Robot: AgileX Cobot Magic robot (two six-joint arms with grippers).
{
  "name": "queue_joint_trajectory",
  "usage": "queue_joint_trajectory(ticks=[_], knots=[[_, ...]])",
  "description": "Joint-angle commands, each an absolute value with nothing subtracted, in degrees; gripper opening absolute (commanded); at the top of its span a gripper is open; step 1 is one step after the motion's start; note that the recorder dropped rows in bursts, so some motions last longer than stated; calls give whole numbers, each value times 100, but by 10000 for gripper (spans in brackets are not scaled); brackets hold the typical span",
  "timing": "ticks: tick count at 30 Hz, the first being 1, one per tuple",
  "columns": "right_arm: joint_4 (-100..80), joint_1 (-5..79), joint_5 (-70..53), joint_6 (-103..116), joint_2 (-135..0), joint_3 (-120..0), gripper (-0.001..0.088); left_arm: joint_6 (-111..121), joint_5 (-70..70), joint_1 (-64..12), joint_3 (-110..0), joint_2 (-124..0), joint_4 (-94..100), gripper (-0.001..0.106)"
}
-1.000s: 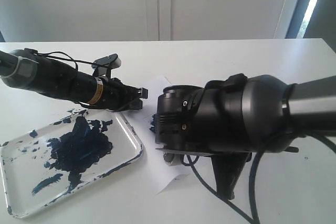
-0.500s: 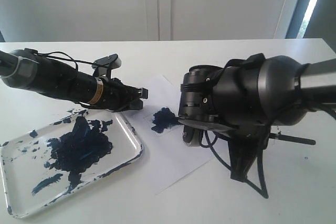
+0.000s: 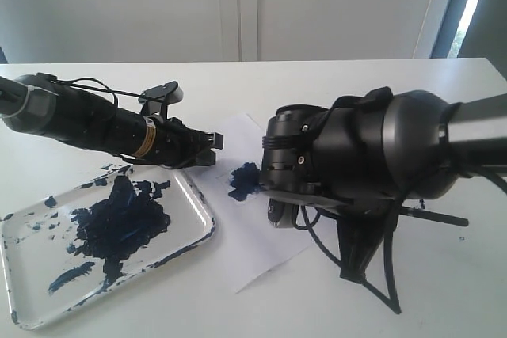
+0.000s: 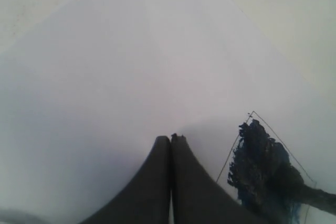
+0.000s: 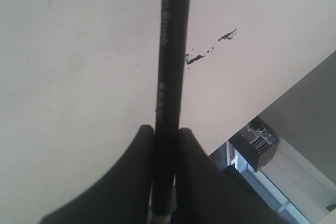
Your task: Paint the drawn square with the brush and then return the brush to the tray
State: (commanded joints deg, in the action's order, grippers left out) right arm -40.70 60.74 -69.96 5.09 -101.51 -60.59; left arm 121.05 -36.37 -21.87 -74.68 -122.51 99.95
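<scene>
Brush (image 5: 170, 77) clamped between right gripper's (image 5: 167, 132) jaws, bristles on blue-blotted square (image 3: 244, 180) on paper (image 3: 265, 255). Left gripper (image 4: 170, 139) over paper just beside square, jaws pressed together on nothing. Tray (image 3: 202, 210), smeared blue, on table left of paper, apart from brush.

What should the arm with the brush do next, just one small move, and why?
Probably a short stroke across the bare part of the drawn square. The right gripper is shut on the brush, whose tip rests at the blue blot, and the left wrist view shows white paper between that blot and the thin outline. So painting looks unfinished.
</scene>
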Motion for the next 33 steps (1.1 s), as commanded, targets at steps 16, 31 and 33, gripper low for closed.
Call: queue_joint_trajectory(ticks=[16,31,33], knots=[[-4417,6339,-6996,554,-9535,-6059,0,12105,-3651,-2187,-7468,-12251,9995,0],[-4371,6339,-6996,594,-9458,-6059,0,12105,-4290,-2187,-8109,-12274,9995,0],[-4368,6339,-6996,594,-9458,-6059,0,12105,-4346,-2187,-8109,-12349,9995,0]])
